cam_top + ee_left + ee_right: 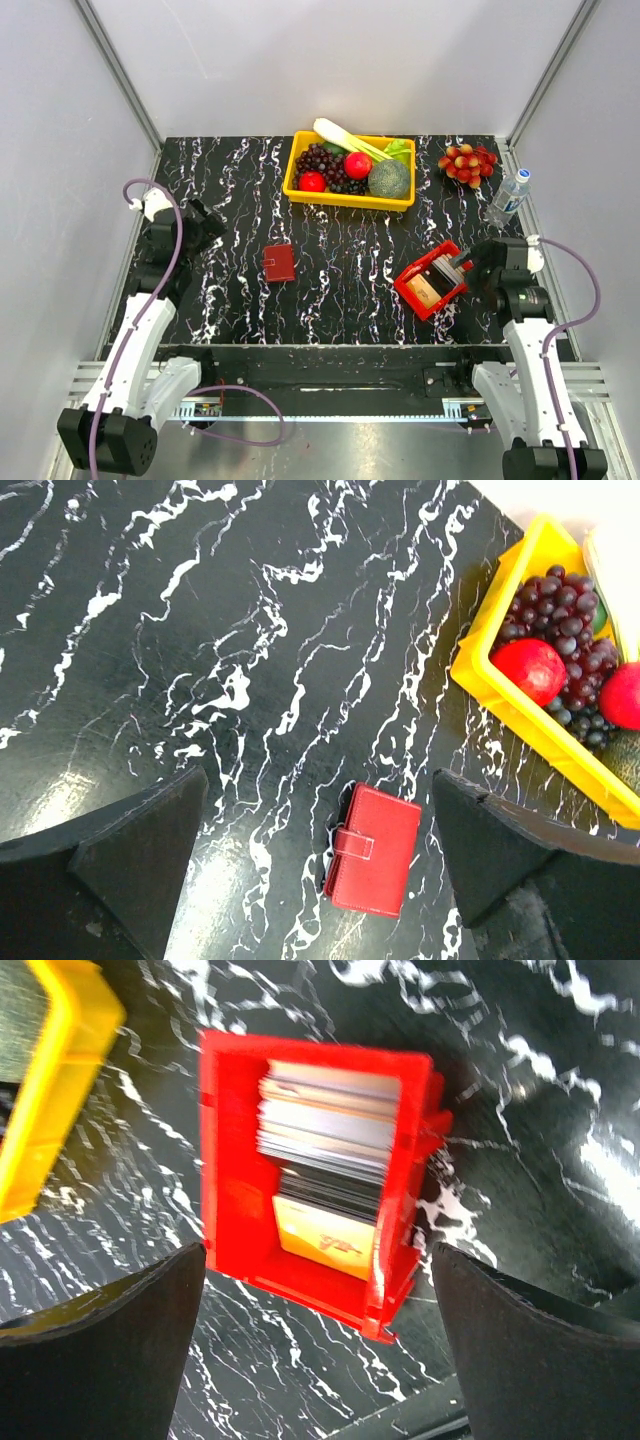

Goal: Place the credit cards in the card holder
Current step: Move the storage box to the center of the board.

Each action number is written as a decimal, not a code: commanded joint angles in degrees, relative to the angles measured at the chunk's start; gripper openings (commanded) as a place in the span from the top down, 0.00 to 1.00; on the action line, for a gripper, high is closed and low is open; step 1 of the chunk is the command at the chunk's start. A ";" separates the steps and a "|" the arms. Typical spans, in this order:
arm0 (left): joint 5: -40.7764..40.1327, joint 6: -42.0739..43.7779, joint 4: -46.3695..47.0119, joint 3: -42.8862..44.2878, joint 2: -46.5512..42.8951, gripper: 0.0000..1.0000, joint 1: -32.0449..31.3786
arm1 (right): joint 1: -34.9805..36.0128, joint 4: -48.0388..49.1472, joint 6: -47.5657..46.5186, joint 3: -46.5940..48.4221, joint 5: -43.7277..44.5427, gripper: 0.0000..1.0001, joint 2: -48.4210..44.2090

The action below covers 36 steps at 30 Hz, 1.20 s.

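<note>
The card holder (279, 263) is a small dark red case. It lies closed, strap fastened, on the black marble table left of centre. In the left wrist view the card holder (374, 850) lies between the open fingers, nearer the right one. My left gripper (205, 225) (318, 815) is open and empty, above and to the left of it. The credit cards (433, 284) stand stacked in a bright red tray (411, 288): whitish-grey, black and a tan-orange card (325, 1240) in front. My right gripper (466, 265) (318, 1290) is open and empty, just right of the tray (232, 1190).
A yellow bin (349, 200) of fruit and vegetables stands at the back centre, also in the left wrist view (500, 695). A bunch of red grapes (467, 162) and a water bottle (509, 197) are at the back right. The table's near edge is close in front of the tray.
</note>
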 commanded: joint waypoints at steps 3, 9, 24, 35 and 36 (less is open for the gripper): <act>6.14 2.48 2.87 1.28 1.93 0.01 -0.11 | 0.02 0.65 8.26 -5.97 -4.86 0.01 0.38; 7.55 2.74 3.93 0.31 2.90 0.01 -0.11 | 0.02 4.94 7.91 -8.78 -5.55 0.01 1.16; 5.97 -3.32 11.48 -9.70 10.63 0.01 -8.80 | 0.02 24.89 0.70 -4.65 -11.44 0.01 17.42; 7.63 -5.26 16.84 -12.26 18.28 0.01 -11.45 | 11.35 32.46 9.13 -7.55 -9.52 0.01 21.47; 7.99 -5.26 17.20 -12.26 18.63 0.01 -11.36 | 12.84 32.90 9.84 -7.81 -8.56 0.01 21.82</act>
